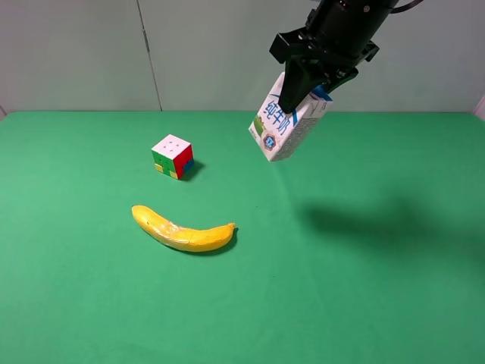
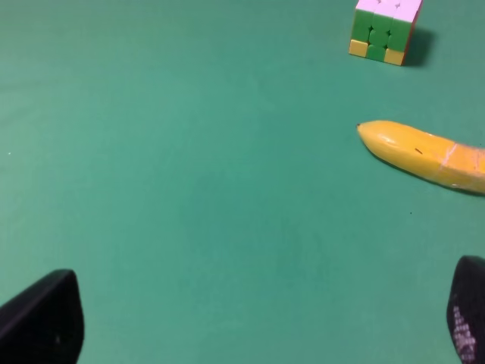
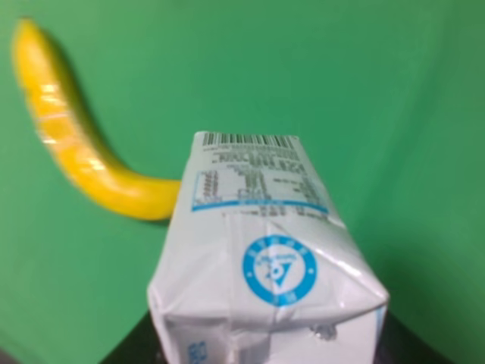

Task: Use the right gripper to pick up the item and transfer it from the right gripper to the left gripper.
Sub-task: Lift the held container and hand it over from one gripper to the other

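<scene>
A white and blue milk carton (image 1: 286, 121) hangs tilted high above the green table, held at its top by my right gripper (image 1: 309, 85), which is shut on it. The carton fills the lower middle of the right wrist view (image 3: 265, 265), barcode end away from the camera. My left gripper is out of the exterior view; in the left wrist view only its two dark fingertips (image 2: 42, 318) show, far apart, open and empty over bare green cloth.
A yellow banana (image 1: 182, 230) lies left of centre on the table; it also shows in both wrist views (image 2: 428, 155) (image 3: 76, 152). A colour puzzle cube (image 1: 173, 156) stands behind it, also in the left wrist view (image 2: 384, 29). The carton's shadow falls at the right.
</scene>
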